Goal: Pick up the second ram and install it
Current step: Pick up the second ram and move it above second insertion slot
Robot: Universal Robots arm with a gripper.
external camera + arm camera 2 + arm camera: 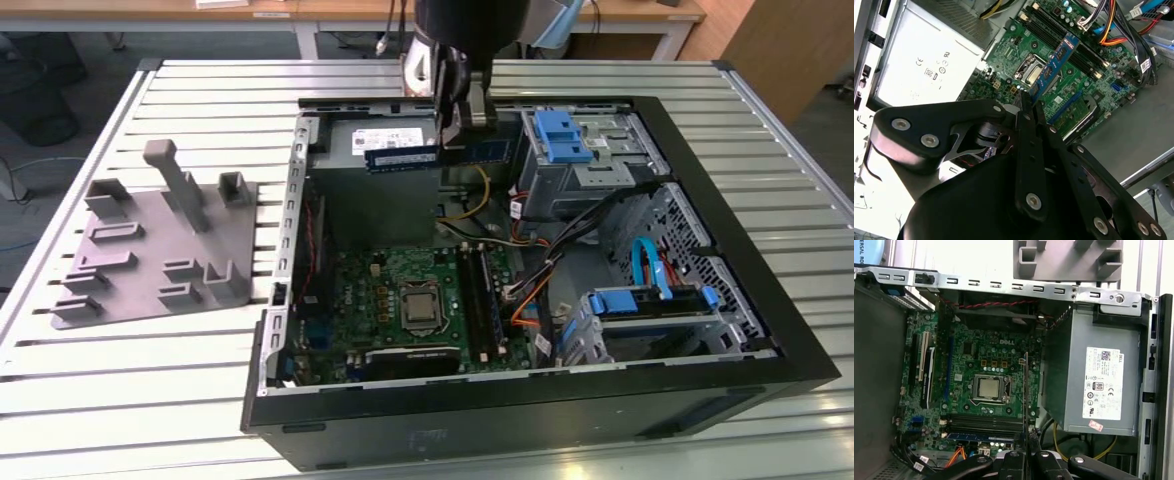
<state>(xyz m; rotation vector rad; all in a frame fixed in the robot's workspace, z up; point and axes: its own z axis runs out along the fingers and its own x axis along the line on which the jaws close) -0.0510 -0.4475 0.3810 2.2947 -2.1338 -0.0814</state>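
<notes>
Seeing the slatted metal table point(120, 380) with the open black PC case point(534, 425) lying on it, and a grey fixture block point(160, 250) just beside the case on the exterior view's left. Inside the case I've got the green motherboard point(400, 290) with its long black slots point(483, 295) and the CPU socket point(422, 306), the grey power supply point(340, 140) next to the board, and a blue drive caddy point(561, 135) in the far corner. The gripper point(462, 135) hangs over the power-supply end of the case, pincer clamped on the second ram point(400, 158) near its middle. The stick is up in the air, lengthwise level, well apart from the slots and not seated. In the first wrist view I see it edge-on, in the second its blue face, running out from the fingertips with the board beyond it
</notes>
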